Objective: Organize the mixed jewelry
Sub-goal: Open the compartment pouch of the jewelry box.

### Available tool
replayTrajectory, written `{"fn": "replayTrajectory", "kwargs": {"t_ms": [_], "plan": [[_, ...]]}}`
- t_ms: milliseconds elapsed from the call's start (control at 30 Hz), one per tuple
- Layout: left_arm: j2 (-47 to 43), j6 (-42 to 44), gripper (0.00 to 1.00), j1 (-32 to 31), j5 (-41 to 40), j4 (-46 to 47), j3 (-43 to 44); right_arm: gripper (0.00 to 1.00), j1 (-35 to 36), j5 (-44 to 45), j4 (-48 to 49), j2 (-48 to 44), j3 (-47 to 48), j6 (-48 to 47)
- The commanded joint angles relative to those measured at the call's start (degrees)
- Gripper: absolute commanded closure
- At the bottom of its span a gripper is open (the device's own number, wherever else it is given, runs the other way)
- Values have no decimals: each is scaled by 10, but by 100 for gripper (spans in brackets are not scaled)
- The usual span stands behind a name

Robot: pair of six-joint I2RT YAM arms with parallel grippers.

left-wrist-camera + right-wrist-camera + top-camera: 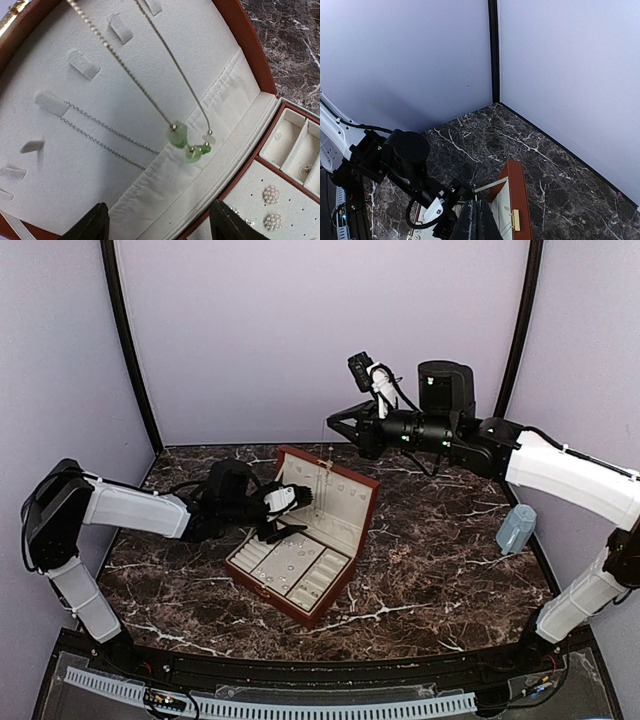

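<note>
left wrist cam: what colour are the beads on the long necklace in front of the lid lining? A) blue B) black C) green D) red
C: the necklace carries pale green beads at its low end, in front of the cream lid lining.

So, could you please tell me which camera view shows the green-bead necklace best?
The left wrist view: the necklace is close up, green beads and chain sharp against the box lid. The top view shows only a faint thread; the right wrist view shows none of it.
</note>
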Motion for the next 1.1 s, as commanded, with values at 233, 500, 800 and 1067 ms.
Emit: {"fn": "replayTrajectory", "kwargs": {"t_ms": [233,500,800,1067], "plan": [[58,69,36,5,-5,47,36,100,6,-20,39,-10,-13,13],[59,83,37,8,-3,82,25,100,6,-23,39,-3,-10,18],[58,93,37,12,-3,98,16,100,6,-30,39,3,-7,22],[72,74,40,20,8,86,22,100,6,-32,39,-1,-8,25]]}}
